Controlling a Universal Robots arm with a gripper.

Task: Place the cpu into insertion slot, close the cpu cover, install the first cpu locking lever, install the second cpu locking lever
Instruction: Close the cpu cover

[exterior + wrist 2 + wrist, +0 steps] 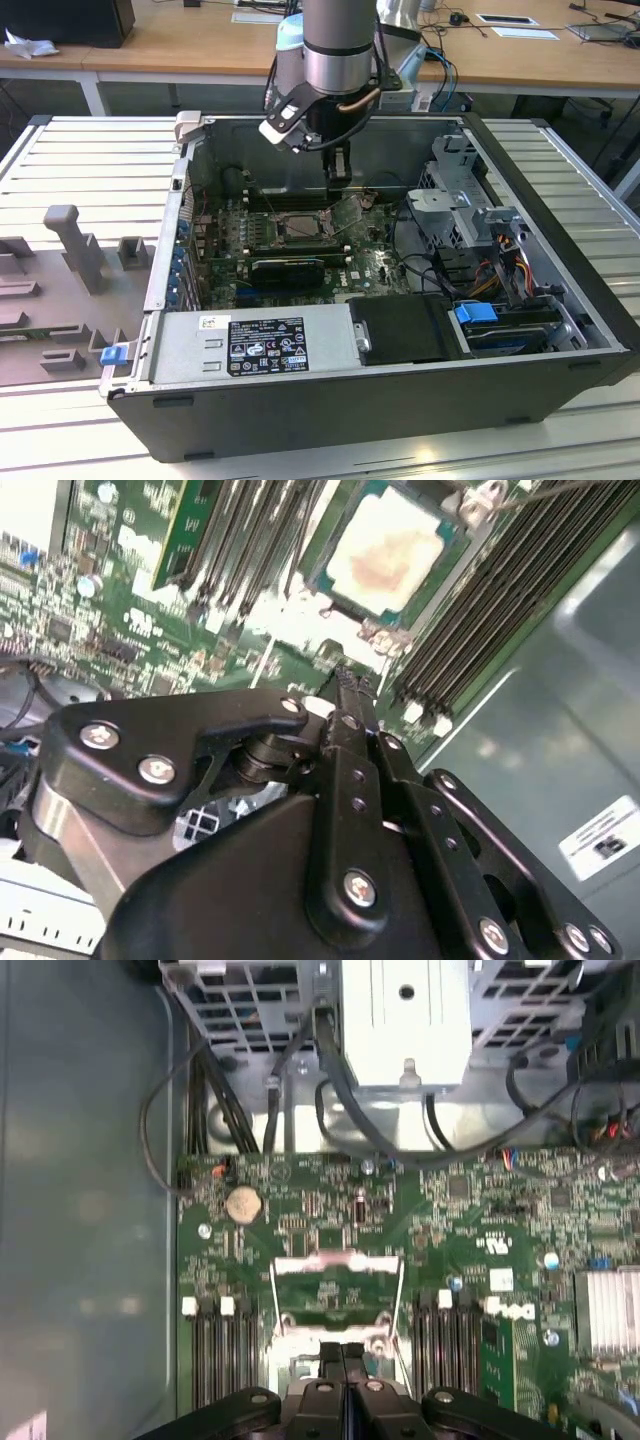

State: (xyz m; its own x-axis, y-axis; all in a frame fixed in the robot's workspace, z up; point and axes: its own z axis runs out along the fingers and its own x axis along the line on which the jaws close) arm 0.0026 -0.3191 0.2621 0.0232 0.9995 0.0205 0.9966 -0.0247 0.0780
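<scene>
The cpu, a pale silver square with a faint stain on top, lies flat in the insertion slot on the green motherboard. The cpu cover, a thin silvery frame with a square opening, stands tilted up at the slot's side toward the exterior view's right. My gripper hangs just above the board beside the slot, at the raised cover's edge. Its black fingers are pressed together with nothing between them. In the exterior view the gripper reaches down into the open case from the back.
The board sits in an open computer case. Memory slots flank the socket. A metal drive cage and loose cables sit at the exterior view's right. A black card and the power supply lie nearer the front.
</scene>
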